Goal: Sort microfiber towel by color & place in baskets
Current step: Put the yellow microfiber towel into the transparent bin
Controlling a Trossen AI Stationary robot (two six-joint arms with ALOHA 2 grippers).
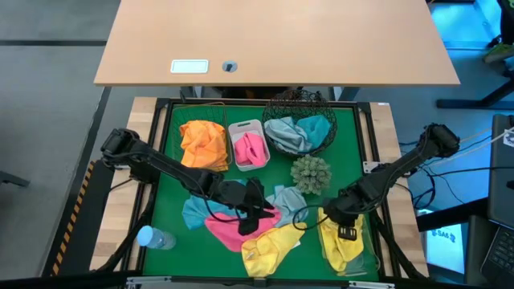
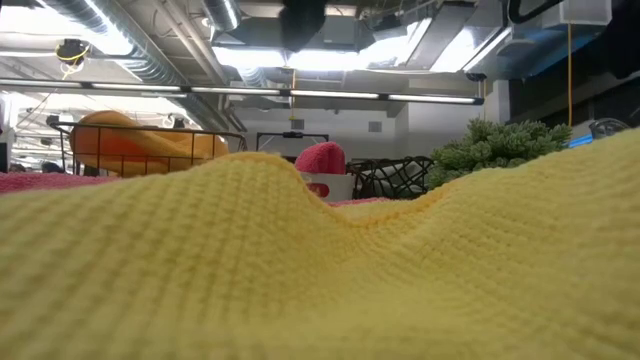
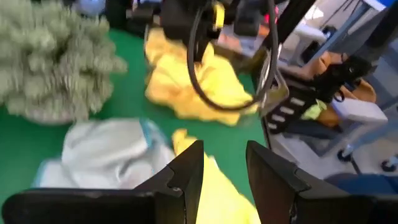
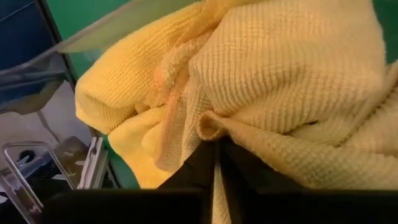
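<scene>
From above, I am seeing the green-matted counter (image 1: 165,172) carrying four baskets. Three are sitting along the far edge. The dark square wire-grid basket (image 1: 174,136) is holding an orange towel (image 1: 202,143), the small white rectangular plastic tub (image 1: 248,144) is holding a pink towel (image 1: 250,149), and the round black wire-mesh basket (image 1: 301,112) is holding blue-grey towels (image 1: 295,132). The clear rectangular plastic tray (image 1: 368,255) is lying at the near right corner with a yellow microfiber towel (image 1: 339,242) in it.

The right gripper (image 1: 346,228) is working over that tray. Its wrist view is showing its jaws: they are standing nearly together on a fold of the yellow cloth, a thin strip between them.

The left gripper (image 1: 259,215) is hovering over the mixed pile of pink (image 1: 227,227), pale blue (image 1: 197,210) and yellow towels (image 1: 269,247) at near centre. Its wrist view is showing the dark fingers (image 3: 186,177) parted, with nothing between them.

A spiky grey-green ball plant (image 1: 310,172) is sitting between the mesh basket and the pile, and a clear bottle with a blue cap (image 1: 154,238) is standing at near left.

The low view's lower half is filled by yellow cloth (image 2: 320,270).
</scene>
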